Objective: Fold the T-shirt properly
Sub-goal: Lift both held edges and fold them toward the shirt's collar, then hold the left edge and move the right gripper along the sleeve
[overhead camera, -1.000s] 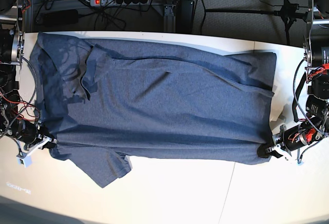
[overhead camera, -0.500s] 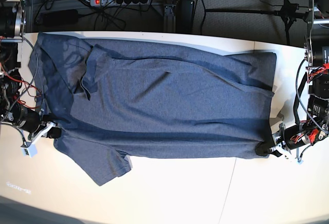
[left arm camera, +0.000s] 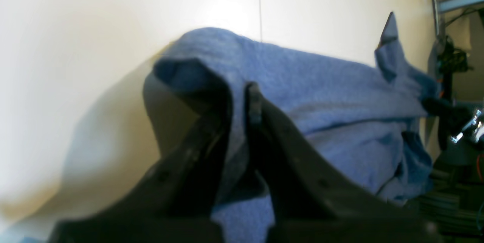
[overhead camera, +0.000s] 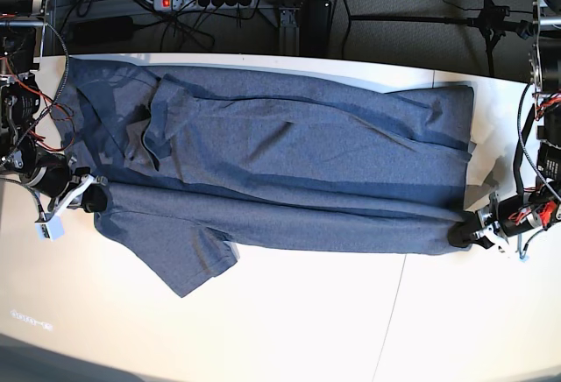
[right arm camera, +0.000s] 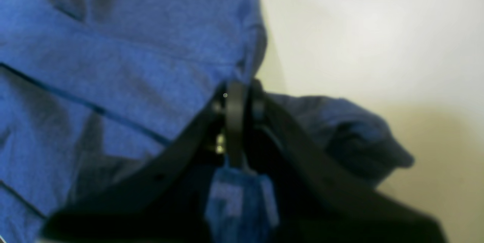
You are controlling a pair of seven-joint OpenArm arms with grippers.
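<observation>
The blue-grey T-shirt point(overhead camera: 289, 163) lies spread lengthwise across the white table point(overhead camera: 307, 329), its near long edge lifted and rolled over into a fold. One short sleeve point(overhead camera: 188, 264) hangs toward the front. At the base view's right end, my left gripper point(overhead camera: 462, 233) is shut on the T-shirt's hem corner point(left arm camera: 211, 84). At the left end, my right gripper point(overhead camera: 90, 200) is shut on the shoulder edge point(right arm camera: 242, 61). Both wrist views show cloth pinched between closed black fingers point(left arm camera: 261, 122). Faint lettering shows on the tabletop at the front left.
A power strip point(overhead camera: 206, 0) and cables lie on the floor behind the table. A stand's legs point(overhead camera: 486, 21) are at the back right. Arm bases and wiring point(overhead camera: 22, 93) flank both table ends. Bare white tabletop fills the front half.
Both grippers have carried the near edge of the T-shirt toward the back, the right one farther. The lifted edge now rolls over the shirt and the front sleeve has shifted with it.
</observation>
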